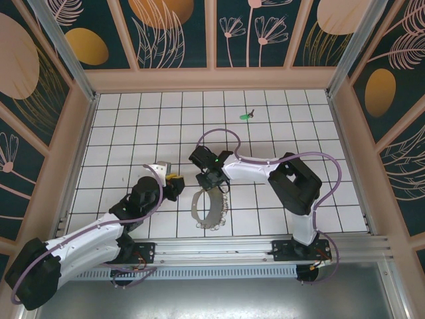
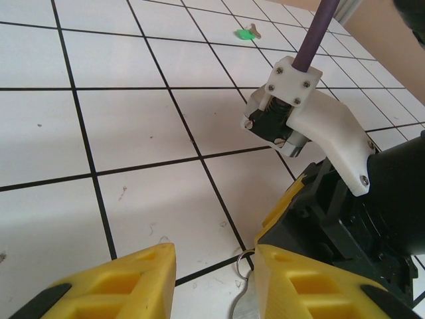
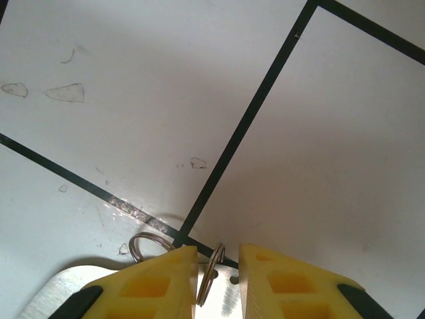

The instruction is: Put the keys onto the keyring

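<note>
The keyring (image 1: 197, 207), a grey metal loop with small rings along it, lies on the tiles near the front. My right gripper (image 1: 211, 181) is lowered over its far end. In the right wrist view its yellow fingers (image 3: 159, 282) stand a little apart, with one small split ring (image 3: 212, 274) upright between them and a gap still showing beside it; the gripper (image 3: 218, 256) is closing. My left gripper (image 1: 174, 183) is just left of the loop, open and holding nothing (image 2: 216, 256), with a small ring (image 2: 244, 263) by its right finger. The green key (image 1: 246, 116) lies far back, also the key (image 2: 248, 33).
The right arm's wrist and purple cable (image 2: 299, 106) sit close in front of the left gripper. Another small ring (image 3: 147, 244) and the flat metal band (image 3: 63, 296) lie beside the right fingers. Wooden walls (image 1: 212, 80) ring the white tiled floor (image 1: 133, 133).
</note>
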{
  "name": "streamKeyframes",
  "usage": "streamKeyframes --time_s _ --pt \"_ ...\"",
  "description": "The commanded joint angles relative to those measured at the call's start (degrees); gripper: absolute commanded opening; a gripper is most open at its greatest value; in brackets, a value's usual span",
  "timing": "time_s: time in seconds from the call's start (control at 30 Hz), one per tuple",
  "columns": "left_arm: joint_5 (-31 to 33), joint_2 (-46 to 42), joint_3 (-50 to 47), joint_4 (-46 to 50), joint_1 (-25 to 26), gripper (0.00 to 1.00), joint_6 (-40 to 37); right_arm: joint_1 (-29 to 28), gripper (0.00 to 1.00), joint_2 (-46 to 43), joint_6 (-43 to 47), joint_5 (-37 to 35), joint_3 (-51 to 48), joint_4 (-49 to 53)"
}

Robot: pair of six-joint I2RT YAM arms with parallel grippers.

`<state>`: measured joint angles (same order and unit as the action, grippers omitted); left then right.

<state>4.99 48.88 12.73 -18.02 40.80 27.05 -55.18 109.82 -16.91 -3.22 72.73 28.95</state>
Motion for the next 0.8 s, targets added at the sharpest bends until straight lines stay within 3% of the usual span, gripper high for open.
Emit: streamKeyframes --time_s 0.0,0.77 --pt "-0.5 -1.3 0.6 -1.1 -0.2 0.35 -1.4 -0.2 0.22 0.9 -0.6 -1.2 0.1 0.4" --pt "0.5 -1.4 3.4 0.0 -0.3 0.32 -4.2 0.4 0.17 0.0 -2.5 -1.1 0.2 1.4"
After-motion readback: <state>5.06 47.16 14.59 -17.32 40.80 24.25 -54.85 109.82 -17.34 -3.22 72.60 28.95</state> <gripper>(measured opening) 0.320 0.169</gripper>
